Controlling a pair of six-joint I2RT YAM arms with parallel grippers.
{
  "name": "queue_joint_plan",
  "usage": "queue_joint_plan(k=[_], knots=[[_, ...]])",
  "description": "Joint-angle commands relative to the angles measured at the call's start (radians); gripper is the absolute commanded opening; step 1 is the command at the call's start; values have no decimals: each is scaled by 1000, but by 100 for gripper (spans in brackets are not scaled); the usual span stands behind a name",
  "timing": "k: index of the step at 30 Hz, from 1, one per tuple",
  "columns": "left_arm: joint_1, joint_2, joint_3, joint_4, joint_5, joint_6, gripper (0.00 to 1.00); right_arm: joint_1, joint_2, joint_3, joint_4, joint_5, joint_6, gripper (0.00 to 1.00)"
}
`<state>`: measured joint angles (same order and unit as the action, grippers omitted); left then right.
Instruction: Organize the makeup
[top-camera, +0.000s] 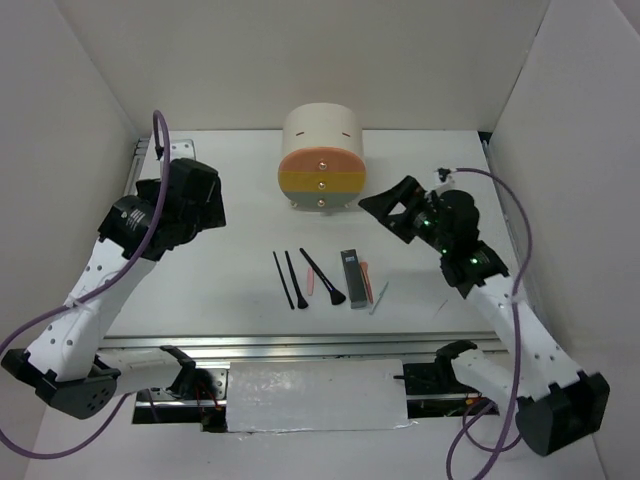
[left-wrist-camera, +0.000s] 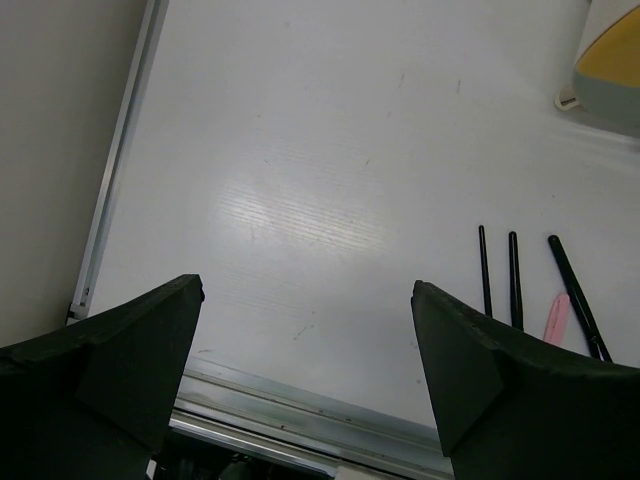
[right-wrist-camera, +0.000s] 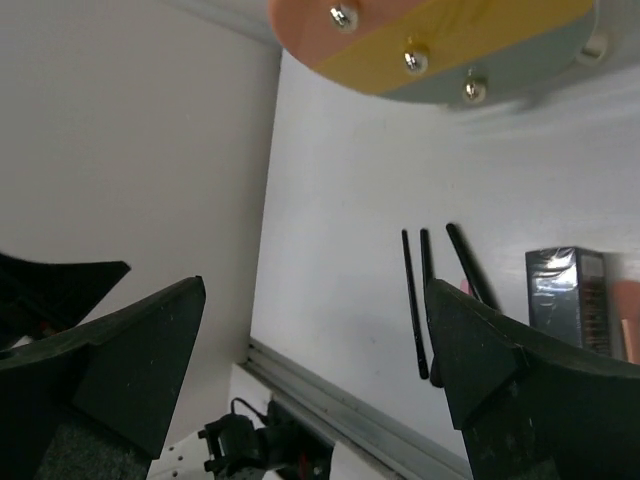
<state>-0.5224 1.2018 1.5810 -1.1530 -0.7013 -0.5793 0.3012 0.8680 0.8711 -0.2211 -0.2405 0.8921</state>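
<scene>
The makeup lies in a loose row on the white tabletop (top-camera: 200, 280), near its front edge and between the two arms. From left to right in the overhead view there are:

- two thin black sticks (top-camera: 283, 280) side by side, almost parallel
- a short salmon-pink stick (top-camera: 311, 281)
- a black brush with a flared head (top-camera: 322, 276), angled so the head points toward the near edge
- a dark grey rectangular box (top-camera: 352, 278)
- a second salmon-pink stick (top-camera: 365, 283) just beside the box's right side
- a slim pale teal stick (top-camera: 379, 297), tilted and slightly apart from the rest

Behind the row stands a cream cylindrical organizer (top-camera: 320, 130). Its orange, yellow and green drawer fronts face the makeup and look flush.

The left claw (top-camera: 212, 205) hovers over the left part of the tabletop, well apart from the row. Its jaws are spread wide, and its wrist view shows only bare surface between them. The right claw (top-camera: 385, 208) hangs just right of the organizer, behind the box. Its jaws are also spread wide and hold nothing.
</scene>
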Motion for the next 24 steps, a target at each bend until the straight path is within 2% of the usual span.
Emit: queue_joint_plan(k=[1,3,8,13,19,23,24], knots=[[-1,-30,4,-7,20,-13,99,73,141,-23,325,-10,139,100],[-1,-30,-7,-11,34,-22,99,113,215,-4,394,9,146,100],[2,-45,-36,-24,83,-56,99,121,488,63,528,35,211,97],[5,-65,-38,-54,112,-74,100,128,695,212,557,76,219,86],[5,-80,-35,-86,117,-83,99,128,847,348,591,72,231,76],[5,-88,-26,-120,99,-93,99,127,881,370,586,87,228,72],[5,-91,-26,-126,97,-94,99,127,888,373,582,90,226,69]])
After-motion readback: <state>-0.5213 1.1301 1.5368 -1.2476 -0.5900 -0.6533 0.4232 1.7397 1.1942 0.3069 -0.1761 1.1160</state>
